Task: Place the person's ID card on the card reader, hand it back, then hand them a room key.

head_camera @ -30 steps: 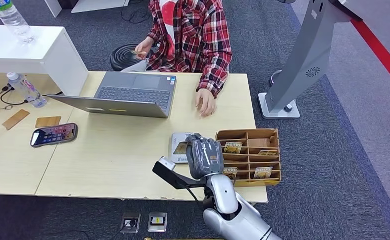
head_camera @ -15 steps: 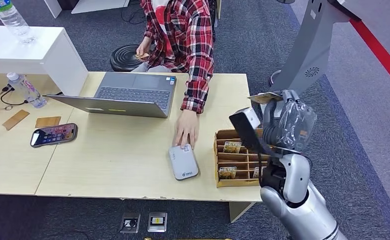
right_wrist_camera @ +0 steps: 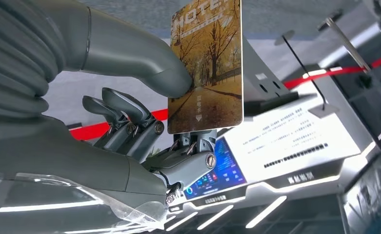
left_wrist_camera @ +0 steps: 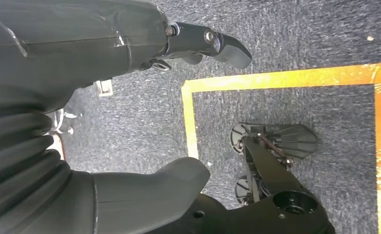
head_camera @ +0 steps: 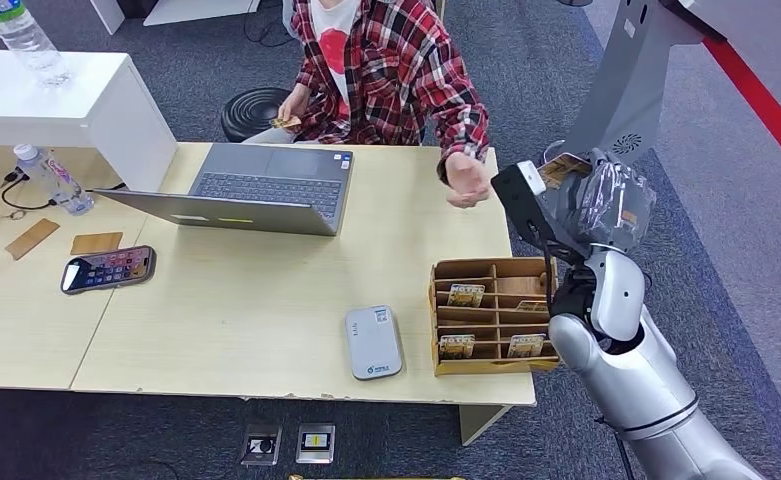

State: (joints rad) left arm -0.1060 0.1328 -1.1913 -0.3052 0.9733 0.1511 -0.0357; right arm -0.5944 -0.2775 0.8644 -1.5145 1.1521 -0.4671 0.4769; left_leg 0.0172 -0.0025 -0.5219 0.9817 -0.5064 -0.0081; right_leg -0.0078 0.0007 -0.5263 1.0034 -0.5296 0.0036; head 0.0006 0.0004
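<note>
Right hand (head_camera: 606, 205) now raised beyond card rack (head_camera: 494, 315), pinching room key (right_wrist_camera: 207, 66), near person's hand (head_camera: 466, 183); handover pending.

An open grey laptop (head_camera: 256, 190) stood on the wooden table (head_camera: 246, 300), at its far side. Left of the laptop, a phone (head_camera: 107, 269) with a lit screen lay flat. Just beyond the phone lay two small wooden pieces (head_camera: 64, 240). A plastic water bottle (head_camera: 51, 180) lay near a white box (head_camera: 66, 105), and another bottle (head_camera: 24, 40) stood on top of that box. A grey stand (head_camera: 616, 110) rose from the carpet (head_camera: 706, 260), right of the table.
</note>
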